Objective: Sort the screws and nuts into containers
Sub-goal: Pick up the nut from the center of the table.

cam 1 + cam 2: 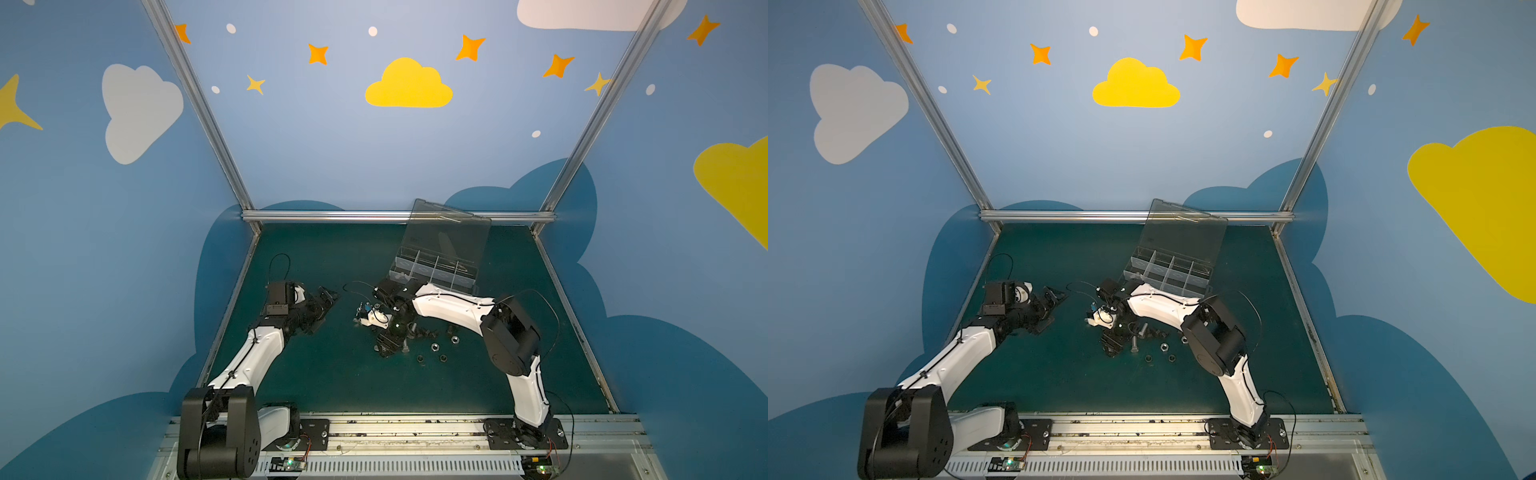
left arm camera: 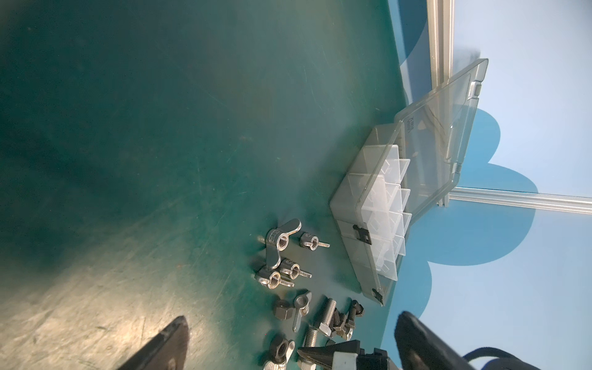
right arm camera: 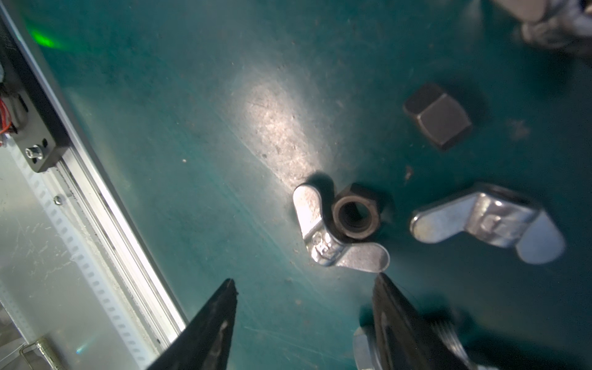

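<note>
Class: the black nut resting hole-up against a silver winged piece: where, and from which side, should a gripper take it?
Probably from straight above, across two opposite flats of the black nut: lying hole-up, its sides stand upright. The winged piece hugs one side; choose flats clear of it.

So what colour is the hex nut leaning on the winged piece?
Black. The nut shows best in the right wrist view.

Robotics lab cell, blue panels [image 1: 332, 145] painted with clouds [image 1: 408, 85] and stars [image 1: 318, 54], aluminium posts [image 1: 199, 108] at corners, dark green counter [image 1: 353, 382], two robot arms [image 1: 249, 357] [image 1: 449, 307] bolted on metal rail [image 1: 407, 428], bare circuit boards [image 1: 291, 463] in front.
</note>
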You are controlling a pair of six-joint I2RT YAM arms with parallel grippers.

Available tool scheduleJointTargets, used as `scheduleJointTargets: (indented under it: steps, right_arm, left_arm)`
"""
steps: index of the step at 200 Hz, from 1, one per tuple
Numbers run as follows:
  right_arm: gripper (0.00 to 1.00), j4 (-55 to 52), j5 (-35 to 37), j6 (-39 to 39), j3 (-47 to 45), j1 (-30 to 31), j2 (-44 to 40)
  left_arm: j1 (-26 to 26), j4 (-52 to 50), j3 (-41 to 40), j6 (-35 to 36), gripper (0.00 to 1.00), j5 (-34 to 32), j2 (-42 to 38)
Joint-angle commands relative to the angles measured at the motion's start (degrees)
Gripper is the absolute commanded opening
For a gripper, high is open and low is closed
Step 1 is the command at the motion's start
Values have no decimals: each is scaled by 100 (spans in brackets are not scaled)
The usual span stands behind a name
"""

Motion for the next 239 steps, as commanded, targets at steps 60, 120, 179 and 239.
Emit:
scheduleJointTargets:
  steps: [60, 120, 179, 239]
  right_arm:
    - [67, 404, 374, -504, -94, 96, 90]
    - [67, 452, 481, -779, 20, 93, 382]
    - [67, 492, 280, -732, -50, 131, 422]
    - [67, 443, 274, -687, -265, 261, 293]
  left_arm:
    - [21, -137, -31, 164, 100, -30, -114]
    - [29, -158, -32, 183, 100, -34, -107]
    - [158, -345, -39, 197, 100, -116, -194]
    - [231, -348, -48, 228, 100, -70, -238]
